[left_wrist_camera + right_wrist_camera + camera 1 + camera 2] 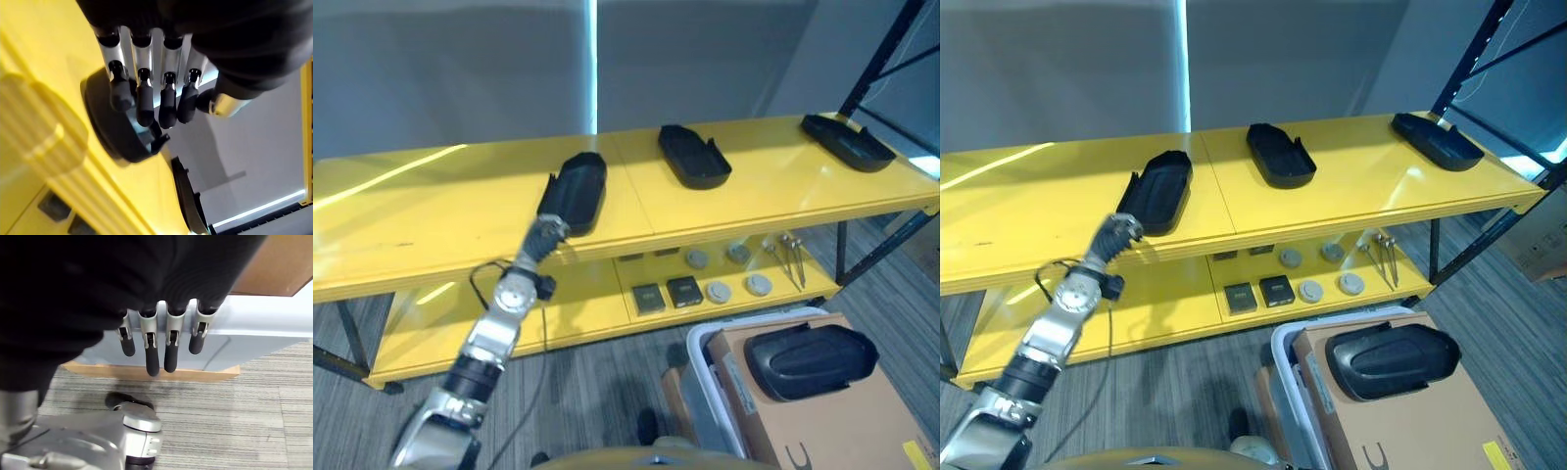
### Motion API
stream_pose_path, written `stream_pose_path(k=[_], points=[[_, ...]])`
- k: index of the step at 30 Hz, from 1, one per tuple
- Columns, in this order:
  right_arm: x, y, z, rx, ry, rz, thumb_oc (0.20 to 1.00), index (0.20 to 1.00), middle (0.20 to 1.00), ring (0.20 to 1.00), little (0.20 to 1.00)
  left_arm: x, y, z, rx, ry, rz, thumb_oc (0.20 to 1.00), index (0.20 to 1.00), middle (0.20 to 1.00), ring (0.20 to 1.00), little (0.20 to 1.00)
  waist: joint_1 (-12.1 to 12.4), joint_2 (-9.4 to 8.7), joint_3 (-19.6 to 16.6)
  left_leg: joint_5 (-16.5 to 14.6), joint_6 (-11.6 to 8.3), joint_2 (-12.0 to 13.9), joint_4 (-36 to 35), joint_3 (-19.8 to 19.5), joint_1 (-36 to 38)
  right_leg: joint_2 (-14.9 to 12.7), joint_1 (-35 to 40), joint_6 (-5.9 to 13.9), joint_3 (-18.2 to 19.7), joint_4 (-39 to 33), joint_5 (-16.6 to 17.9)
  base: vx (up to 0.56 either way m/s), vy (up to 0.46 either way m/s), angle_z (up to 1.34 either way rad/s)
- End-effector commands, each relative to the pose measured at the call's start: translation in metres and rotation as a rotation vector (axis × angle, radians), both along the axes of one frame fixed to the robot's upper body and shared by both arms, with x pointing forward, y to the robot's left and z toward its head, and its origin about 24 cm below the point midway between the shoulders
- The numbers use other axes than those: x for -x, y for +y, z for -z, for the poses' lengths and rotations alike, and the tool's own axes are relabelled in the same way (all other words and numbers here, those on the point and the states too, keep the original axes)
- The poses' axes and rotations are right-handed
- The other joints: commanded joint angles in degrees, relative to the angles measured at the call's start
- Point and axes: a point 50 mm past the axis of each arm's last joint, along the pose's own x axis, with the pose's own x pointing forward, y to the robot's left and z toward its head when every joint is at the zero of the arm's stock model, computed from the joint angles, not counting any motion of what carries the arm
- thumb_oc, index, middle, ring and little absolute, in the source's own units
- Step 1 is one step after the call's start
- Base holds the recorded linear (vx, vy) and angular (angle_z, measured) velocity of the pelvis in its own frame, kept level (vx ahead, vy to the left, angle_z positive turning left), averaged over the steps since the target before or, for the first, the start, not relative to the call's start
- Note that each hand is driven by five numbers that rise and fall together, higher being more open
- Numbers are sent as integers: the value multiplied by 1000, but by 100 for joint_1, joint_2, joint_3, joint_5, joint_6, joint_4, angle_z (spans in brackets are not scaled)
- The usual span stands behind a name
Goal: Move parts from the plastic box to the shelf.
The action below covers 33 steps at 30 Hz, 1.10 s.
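Three black moulded parts lie on the top of the yellow shelf (431, 215): a left one (576, 191), a middle one (693, 155) and a right one (847, 140). My left hand (546, 233) reaches up to the near end of the left part (105, 122), its fingers (145, 98) nearly closed and closing on the part's rim. Another black part (808, 359) lies on cardboard (822, 431) in the pale plastic box (705, 401) at the lower right. Beside that box's wall (254, 333) my right hand (156, 338) hangs open and holds nothing.
The shelf's lower level (578, 313) carries several small dark boxes and round grey pieces (705, 284). Black rack uprights (881, 54) stand at the right. Grey carpet (597, 382) lies between the shelf and the box.
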Motion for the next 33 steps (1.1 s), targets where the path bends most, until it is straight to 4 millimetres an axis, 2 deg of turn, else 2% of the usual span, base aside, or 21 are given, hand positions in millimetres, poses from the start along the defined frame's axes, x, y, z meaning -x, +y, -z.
stream_pose_path(k=[1, 8, 11, 18, 26, 30, 33], points=[[-18, 15, 1, -59, -15, -20, 1000, 1000, 1000, 1000, 1000, -24, -10, -46, 5, -183, 8, 200, 200, 200, 200, 200, 5, 378, 736, -564, 179, -140, 2, 74, 338, -130, 165, -151, -132, 7, -271, -33, 5, 2], [-38, 8, -4, -38, -73, -32, 1000, 1000, 1000, 1000, 1000, -38, -11, -60, 3, -197, 2, 200, 200, 200, 200, 200, -77, 428, 1286, -515, 174, -139, 2, 53, 194, -175, 1, -140, -145, 7, -234, -55, 3, 1], [-44, 8, -5, -40, -92, -35, 1000, 1000, 1000, 1000, 1000, -40, -13, -63, 17, -201, 7, 200, 200, 200, 200, 200, -100, 423, 1402, -510, 176, -129, 2, 47, 179, -181, -30, -142, -137, 7, -223, -12, -9, -3], [-62, 8, -9, -49, -158, -40, 1000, 1000, 1000, 1000, 1000, -52, -17, -93, 26, -284, -1, 200, 200, 200, 200, 200, -210, 423, 1747, -496, 169, -104, 2, 65, 153, -190, -107, -140, -139, 7, -192, 1, -2, -1], [-65, 3, -11, -37, -169, -42, 1000, 1000, 1000, 1000, 1000, -61, -16, -104, 35, -301, -27, 200, 200, 200, 200, 200, -299, 465, 1812, -517, 156, -82, 2, 80, 186, -182, -132, -142, -141, 7, -187, 1, -1, 0], [-68, 2, -13, -31, -179, -53, 1000, 1000, 1000, 1000, 1000, -77, -3, -110, 24, -267, -101, 200, 200, 200, 200, 200, -411, 460, 1798, -530, 155, -46, 2, 101, 210, -159, -153, -144, -124, 7, -194, 7, -4, -1], [-70, 4, -13, -38, -190, -47, 1000, 1000, 1000, 1000, 1000, -76, 2, -114, 23, -285, -114, 200, 200, 200, 200, 200, -413, 459, 1755, -546, 145, -23, 2, 114, 249, -146, -141, -144, -131, 7, -197, 34, -12, -3]])
